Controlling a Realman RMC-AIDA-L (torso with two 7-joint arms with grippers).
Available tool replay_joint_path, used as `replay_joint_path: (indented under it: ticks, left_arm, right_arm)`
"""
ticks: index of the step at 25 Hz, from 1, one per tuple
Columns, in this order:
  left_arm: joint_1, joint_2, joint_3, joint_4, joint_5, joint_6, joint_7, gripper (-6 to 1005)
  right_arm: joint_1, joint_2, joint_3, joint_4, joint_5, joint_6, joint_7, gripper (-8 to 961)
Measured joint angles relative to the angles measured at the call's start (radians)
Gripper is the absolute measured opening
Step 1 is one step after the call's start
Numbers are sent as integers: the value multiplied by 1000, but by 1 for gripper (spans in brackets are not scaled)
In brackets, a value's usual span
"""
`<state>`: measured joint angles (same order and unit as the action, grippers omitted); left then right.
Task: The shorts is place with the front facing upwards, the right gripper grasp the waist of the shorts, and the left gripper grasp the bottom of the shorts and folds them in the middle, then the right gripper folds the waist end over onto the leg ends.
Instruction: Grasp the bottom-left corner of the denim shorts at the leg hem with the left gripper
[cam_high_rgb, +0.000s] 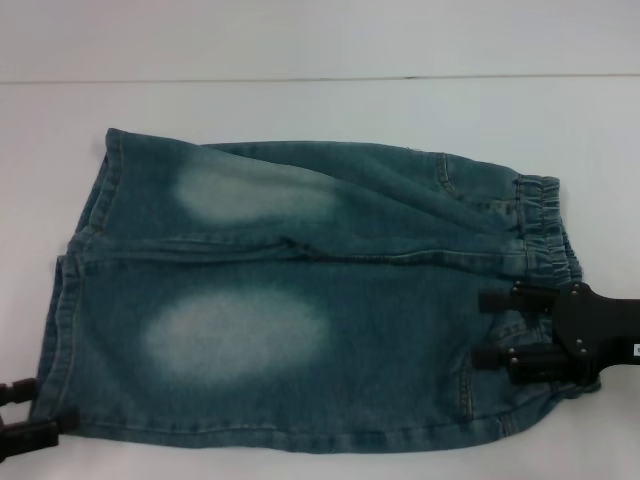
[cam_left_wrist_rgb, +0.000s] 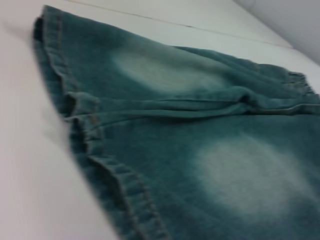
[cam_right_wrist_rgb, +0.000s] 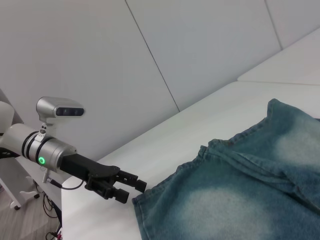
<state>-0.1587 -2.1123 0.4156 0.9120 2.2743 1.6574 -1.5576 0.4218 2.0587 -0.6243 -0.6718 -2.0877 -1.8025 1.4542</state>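
We see the shorts (cam_high_rgb: 300, 300) lying flat on the white table (cam_high_rgb: 320, 110), filling the middle and lower part of the head view. Their long axis runs across the frame: the waist of the shorts (cam_high_rgb: 545, 225) points to the right edge, the bottom of the shorts (cam_high_rgb: 75, 290) to the left edge. At centre right, the right gripper (cam_high_rgb: 487, 328) has its fingers spread apart over the denim just below the waistband, holding nothing. In the lower left corner, the left gripper (cam_high_rgb: 25, 412) sits at the near hem corner, its fingers parted and holding nothing.
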Motion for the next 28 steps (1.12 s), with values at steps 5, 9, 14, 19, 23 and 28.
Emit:
replay_joint_path:
  ticks: [5, 9, 14, 19, 23, 28]
  left_arm:
    - [-3, -1, -3, 14, 28, -37, -5, 929]
    - [-7, -8, -5, 23, 39, -39, -5, 927]
    - [-7, -13, -3, 37, 43, -39, -7, 924]
    - [-11, -16, 4, 35, 44, -32, -7, 917]
    - [-17, -17, 4, 34, 45, -16, -7, 917]
    - [-27, -17, 4, 38, 45, 15, -7, 917]
  right_arm:
    - [0, 0, -1, 0, 0, 1, 0, 913]
    - [-1, 0, -7, 0, -1, 2, 0, 913]
    - [-2, 0, -8, 0, -2, 2, 3, 913]
    - [-2, 0, -8, 0, -2, 2, 4, 912]
    - [-1, -1, -7, 0, -2, 2, 5, 912]
    - [-2, -2, -6, 0, -2, 4, 6, 912]
